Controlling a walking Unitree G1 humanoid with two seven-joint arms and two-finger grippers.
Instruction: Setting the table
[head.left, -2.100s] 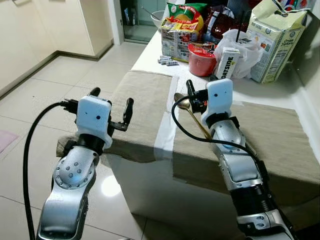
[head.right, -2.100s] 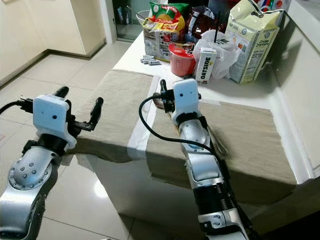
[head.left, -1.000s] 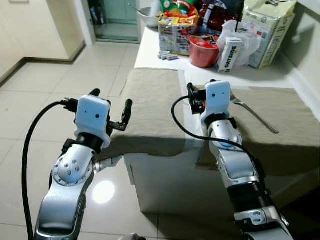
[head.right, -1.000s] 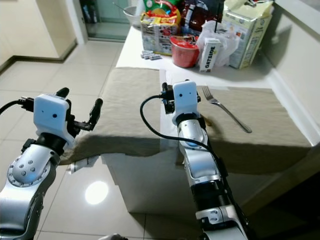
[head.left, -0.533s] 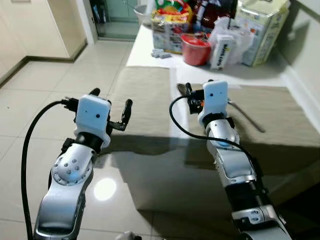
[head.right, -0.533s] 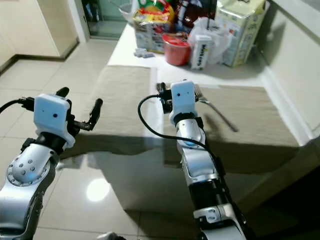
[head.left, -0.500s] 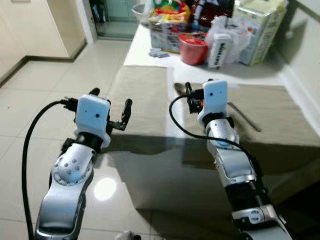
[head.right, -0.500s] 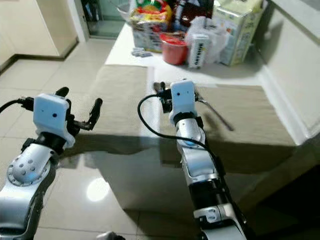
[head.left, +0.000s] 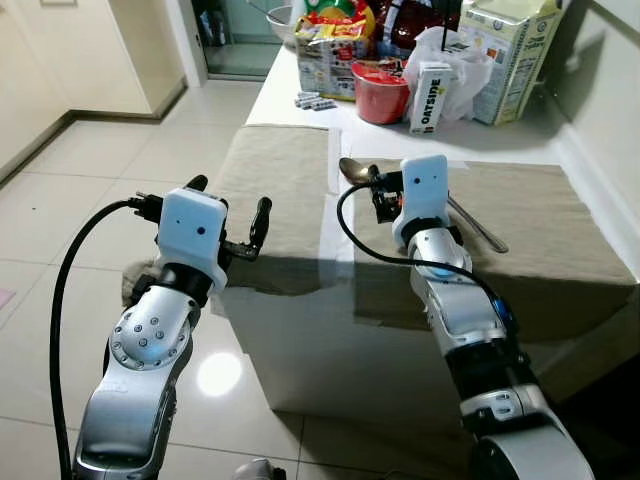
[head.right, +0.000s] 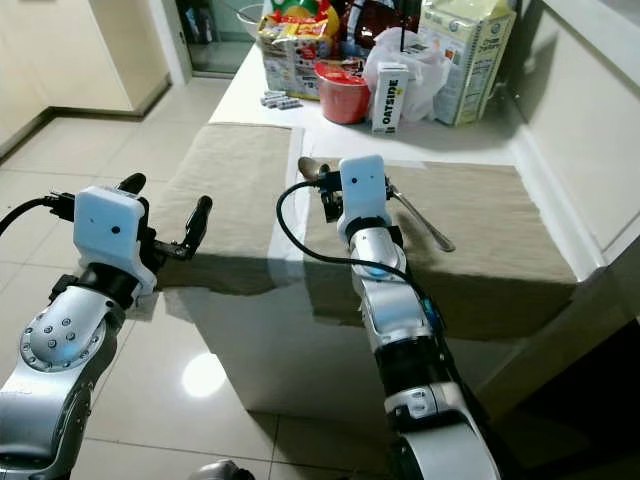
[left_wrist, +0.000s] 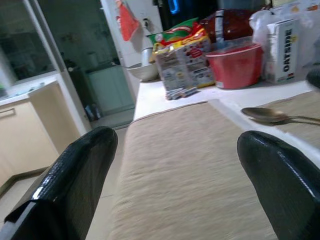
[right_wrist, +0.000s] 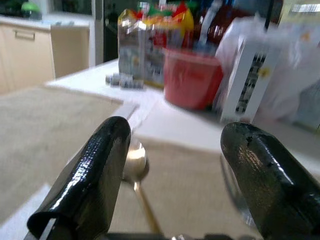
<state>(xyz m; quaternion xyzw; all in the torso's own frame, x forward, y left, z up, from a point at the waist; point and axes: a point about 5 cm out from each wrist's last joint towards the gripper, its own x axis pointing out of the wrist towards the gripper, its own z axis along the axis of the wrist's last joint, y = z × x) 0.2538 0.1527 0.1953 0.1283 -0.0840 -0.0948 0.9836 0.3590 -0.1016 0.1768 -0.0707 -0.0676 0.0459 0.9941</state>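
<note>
Two beige placemats lie on a white table (head.left: 331, 210), the left placemat (head.left: 280, 190) and the right placemat (head.left: 540, 230). A spoon (head.left: 352, 167) lies at the right placemat's far left corner, its bowl pointing away from me. A fork (head.left: 478, 228) lies slanted on the same mat. My right gripper (head.left: 383, 190) hovers low over the spoon's handle, open; the spoon (right_wrist: 134, 165) shows between its fingers. My left gripper (head.left: 230, 200) is open in front of the left placemat's front edge, holding nothing.
At the table's far end stand a red bowl (head.left: 381, 95), an Oatside carton (head.left: 430, 95), a large carton (head.left: 505, 55), snack bags (head.left: 335, 45) and some batteries (head.left: 312, 98). A wall (head.left: 610, 90) runs along the right. Tiled floor (head.left: 90, 170) opens to the left.
The whole picture has shifted, so the camera moved. Both grippers stay open and hold the same poses; the spoon and fork lie where they were.
</note>
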